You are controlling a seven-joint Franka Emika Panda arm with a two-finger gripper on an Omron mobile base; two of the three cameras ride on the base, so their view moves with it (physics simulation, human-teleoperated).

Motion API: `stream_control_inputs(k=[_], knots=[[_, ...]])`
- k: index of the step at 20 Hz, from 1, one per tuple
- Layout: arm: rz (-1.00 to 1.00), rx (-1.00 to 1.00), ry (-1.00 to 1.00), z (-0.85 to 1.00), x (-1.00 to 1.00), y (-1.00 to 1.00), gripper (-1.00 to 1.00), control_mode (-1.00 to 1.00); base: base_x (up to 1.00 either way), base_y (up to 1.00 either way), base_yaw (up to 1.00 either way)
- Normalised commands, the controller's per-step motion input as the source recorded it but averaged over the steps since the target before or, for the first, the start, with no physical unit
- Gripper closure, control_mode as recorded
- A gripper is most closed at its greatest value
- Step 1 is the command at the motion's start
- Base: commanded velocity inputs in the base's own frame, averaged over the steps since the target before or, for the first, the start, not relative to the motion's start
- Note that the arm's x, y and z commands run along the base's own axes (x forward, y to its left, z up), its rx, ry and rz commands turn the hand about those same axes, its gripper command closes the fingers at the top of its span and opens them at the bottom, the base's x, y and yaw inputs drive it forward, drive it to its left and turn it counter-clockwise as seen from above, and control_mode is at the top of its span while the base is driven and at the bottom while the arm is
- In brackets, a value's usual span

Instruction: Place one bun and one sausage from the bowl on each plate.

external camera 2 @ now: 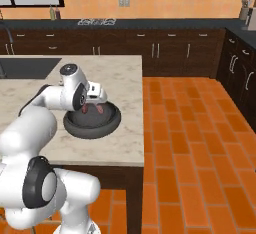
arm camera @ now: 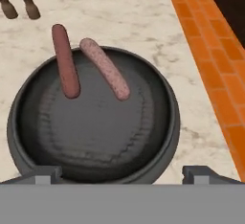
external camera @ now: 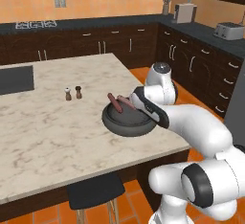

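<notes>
Dark fingertips of the gripper stand wide apart and empty, just above the near rim of the bowl. Beyond them, two sausages lean on the far rim: the dark red sausage and the paler sausage. Each looks light, soft and probably slippery (round skin), so a mid-length pinch across it seems safest.

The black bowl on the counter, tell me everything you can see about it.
The bowl is wide, shallow and round, dark grey-black with a thick rim and a dull, ridged inside. It sits upright on the marble counter near the edge. Two sausages lean on its far rim, ends resting inside. The open gripper hovers above it.
</notes>
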Motion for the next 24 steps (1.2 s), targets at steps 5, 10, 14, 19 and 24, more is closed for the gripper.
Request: stream_control_inputs(k=[5,10,14,19,24], knots=[[0.14,-0.09,0.04,-0.50,0.40,0.04,-1.00,-1.00,0.00,0.00,0.00],[0.00,-0.05,0.20,-0.23,0.47,0.07,-1.00,-1.00,0.00,0.00,0.00],[0.00,-0.03,0.06,-0.31,0.62,0.04,-1.00,-1.00,0.00,0.00,0.00],[0.00,-0.03,0.05,-0.40,0.50,0.04,-1.00,-1.00,0.00,0.00,0.00],[0.00,-0.01,0.07,-0.32,0.36,0.00,-1.00,-1.00,0.00,0.00,0.00]])
